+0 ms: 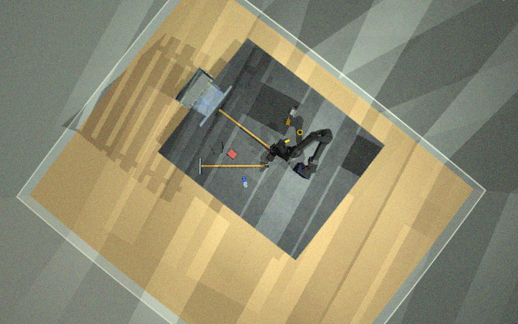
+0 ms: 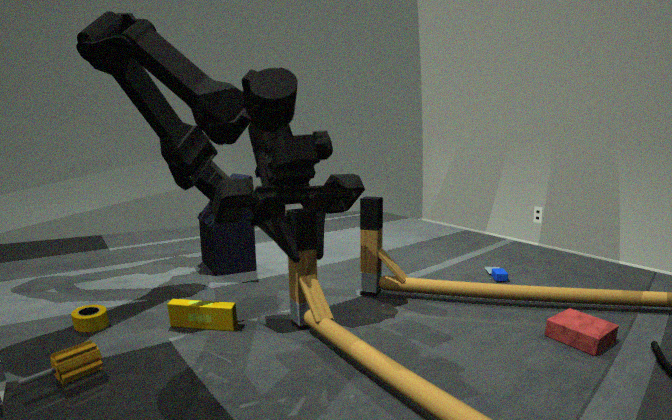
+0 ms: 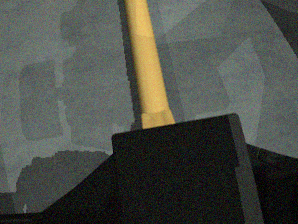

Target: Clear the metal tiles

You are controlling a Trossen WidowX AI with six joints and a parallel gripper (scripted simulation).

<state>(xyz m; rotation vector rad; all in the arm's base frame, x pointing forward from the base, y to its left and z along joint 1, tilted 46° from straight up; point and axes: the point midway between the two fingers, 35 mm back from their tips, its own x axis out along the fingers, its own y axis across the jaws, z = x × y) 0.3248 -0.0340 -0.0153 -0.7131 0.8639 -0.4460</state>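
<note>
My gripper is shut on the upright grip of a wooden-handled scraper. In the wrist view the grip's black top hides the fingertips. The handle slants toward the bench plate; its dark head is near the plate's near edge. Whether the scraper touches the table is unclear. The pale blue-grey plate adjoins the catch box. Small orange-yellow specks show within the box outline near the plate; they are too small to identify surely. I make out no tiles on the plate.
A second scraper lies alongside, its grip upright. Nearby are a red block, blue-and-white piece, yellow block, yellow ring and orange-handled tool. Thin black pieces lie beyond the red block.
</note>
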